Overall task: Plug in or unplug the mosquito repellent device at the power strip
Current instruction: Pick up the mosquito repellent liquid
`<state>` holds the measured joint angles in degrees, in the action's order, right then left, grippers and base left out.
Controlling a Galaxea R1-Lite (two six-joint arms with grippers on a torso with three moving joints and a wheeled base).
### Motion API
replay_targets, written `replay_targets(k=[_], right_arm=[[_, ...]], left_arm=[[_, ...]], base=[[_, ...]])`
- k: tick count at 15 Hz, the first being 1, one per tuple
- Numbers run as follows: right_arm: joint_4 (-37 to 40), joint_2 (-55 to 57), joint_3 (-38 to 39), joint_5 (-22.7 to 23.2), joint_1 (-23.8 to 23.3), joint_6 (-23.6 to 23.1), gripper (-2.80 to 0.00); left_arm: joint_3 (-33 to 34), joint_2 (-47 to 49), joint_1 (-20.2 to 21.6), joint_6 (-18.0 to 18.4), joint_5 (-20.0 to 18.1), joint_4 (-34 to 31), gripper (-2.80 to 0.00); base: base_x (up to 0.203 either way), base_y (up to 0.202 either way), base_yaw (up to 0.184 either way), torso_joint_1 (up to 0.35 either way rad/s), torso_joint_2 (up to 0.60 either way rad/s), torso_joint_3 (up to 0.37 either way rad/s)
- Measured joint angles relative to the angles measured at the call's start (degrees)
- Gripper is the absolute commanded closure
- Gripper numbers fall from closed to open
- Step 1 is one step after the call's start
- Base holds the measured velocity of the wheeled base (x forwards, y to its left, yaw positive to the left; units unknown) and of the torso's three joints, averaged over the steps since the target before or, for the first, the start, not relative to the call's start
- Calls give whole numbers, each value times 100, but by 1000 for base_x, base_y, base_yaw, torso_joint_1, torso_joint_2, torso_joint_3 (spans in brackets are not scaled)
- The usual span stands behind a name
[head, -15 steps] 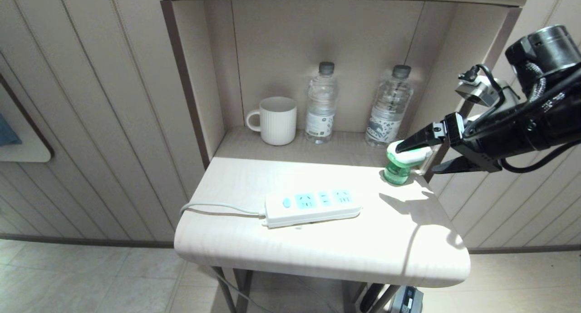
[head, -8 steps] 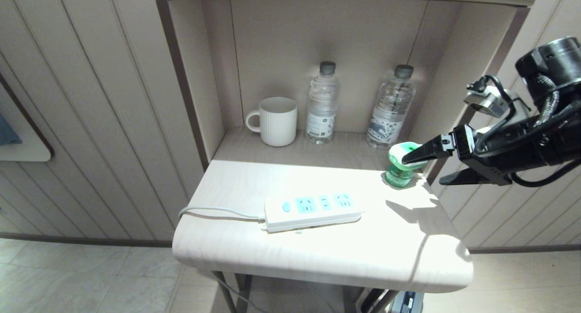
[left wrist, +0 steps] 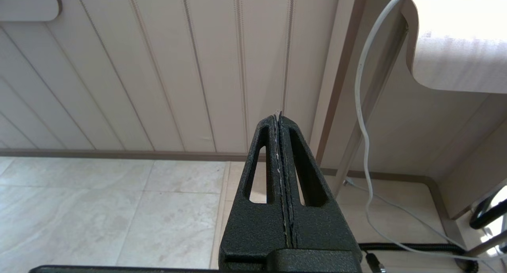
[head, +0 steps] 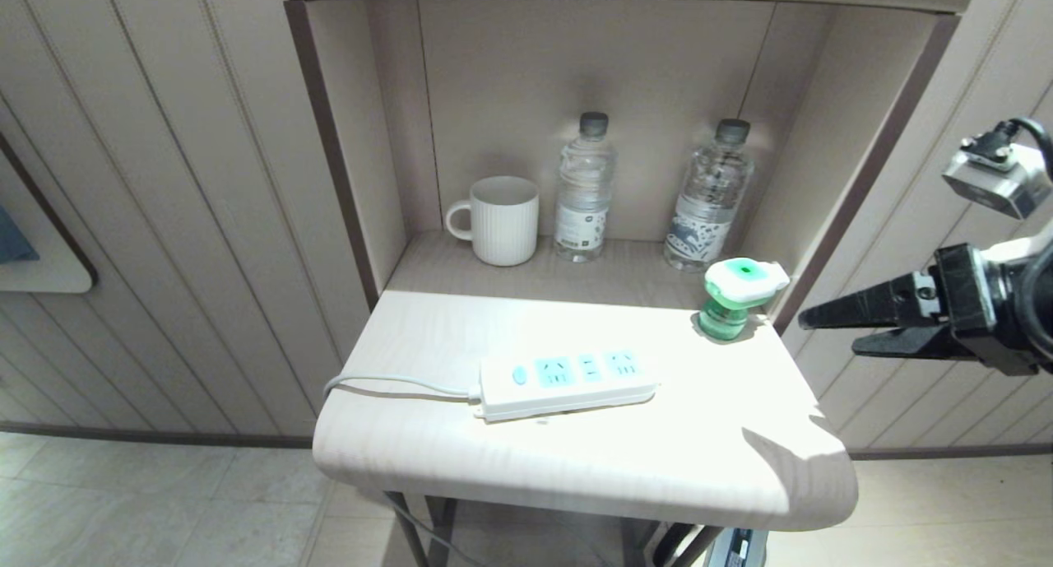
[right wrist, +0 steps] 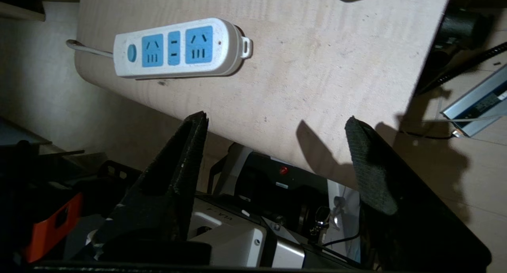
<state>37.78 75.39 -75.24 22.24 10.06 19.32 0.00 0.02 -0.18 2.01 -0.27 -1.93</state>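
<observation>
Across the pale tabletop (head: 576,443) that juts out below a recessed shelf, the power strip (head: 566,378) lies flat near the middle, all its sockets bare, its grey-white cord (head: 395,379) trailing off the robot's left edge. At the back of the shelf stand two water bottles (head: 582,188) and a ribbed white mug (head: 500,219). Off the tabletop's right edge hangs the right gripper (head: 823,332), its jaws parted and holding nothing; a second ago they straddled the white head of the mosquito repellent device (head: 735,297), and since then the arm has drawn back to the right, clear of it. That device now stands upright on its own at the far right corner of the tabletop, well apart from the power strip and unplugged. Judging by this, the unplugging looks done and the withdrawal marks its close. Down low beside the table leg, the left gripper (left wrist: 279,118) sits parked, jaws pressed together.
</observation>
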Motion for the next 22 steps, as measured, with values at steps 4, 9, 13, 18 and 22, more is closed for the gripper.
replay_targets(k=[4,9,13,18,22], right_arm=[[-44,-194,269,-1049,65,-102,0],[-831,177,535,-1886,176,-36,0],[-1395,639,595,-1927,212,151,0],[-2040,901,584,-2760,457,195,0],[-2108,851,661,-3088,529,186,0]], left_arm=[[0,0,0,0,0,2,0],[0,0,0,-1,2,0,0],[0,0,0,0,0,1,0],[0,0,2,-1,1,0,0],[0,0,0,0,0,2,0]], base=[[0,0,0,0,0,0],[0,0,0,0,0,0],[0,0,0,0,0,0],[0,0,0,0,0,0],[0,0,0,0,0,0]])
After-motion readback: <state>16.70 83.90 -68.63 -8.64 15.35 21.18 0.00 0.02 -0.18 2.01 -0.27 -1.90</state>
